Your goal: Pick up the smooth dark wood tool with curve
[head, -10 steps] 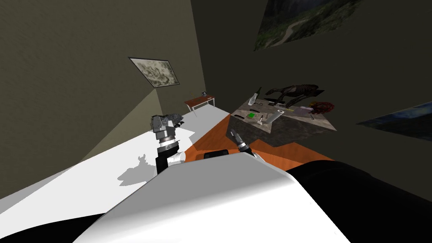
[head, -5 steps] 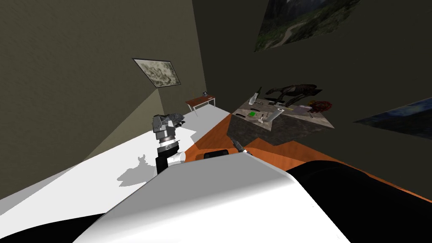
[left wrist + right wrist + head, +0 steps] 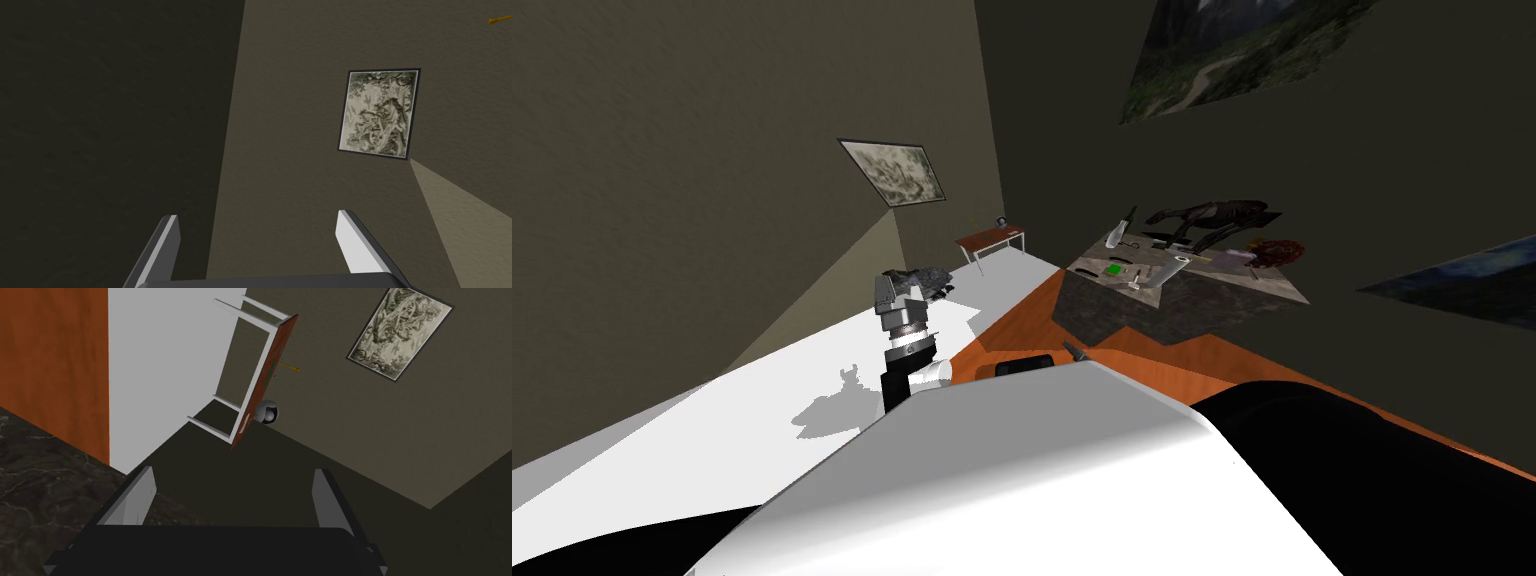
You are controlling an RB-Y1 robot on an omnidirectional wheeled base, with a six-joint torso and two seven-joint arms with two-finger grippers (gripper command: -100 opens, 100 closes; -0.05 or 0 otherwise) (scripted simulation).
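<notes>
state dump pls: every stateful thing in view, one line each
Dark marble-topped counter, cluttered with small items.
Dark curved shape, resting at the counter's left edge, untouched; too small to confirm it is the tool.
Left claw, open, empty, raised.
Right claw, open, empty, low beside the counter.
Small red-brown table with white legs, upright, small grey ball on top.

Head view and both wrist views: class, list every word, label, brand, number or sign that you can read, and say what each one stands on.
No text can be read in any of the views.
The framed picture on the wall holds a grey drawing with no lettering.
The small things on the counter, such as the green item, are too small to tell whether they bear labels.
</notes>
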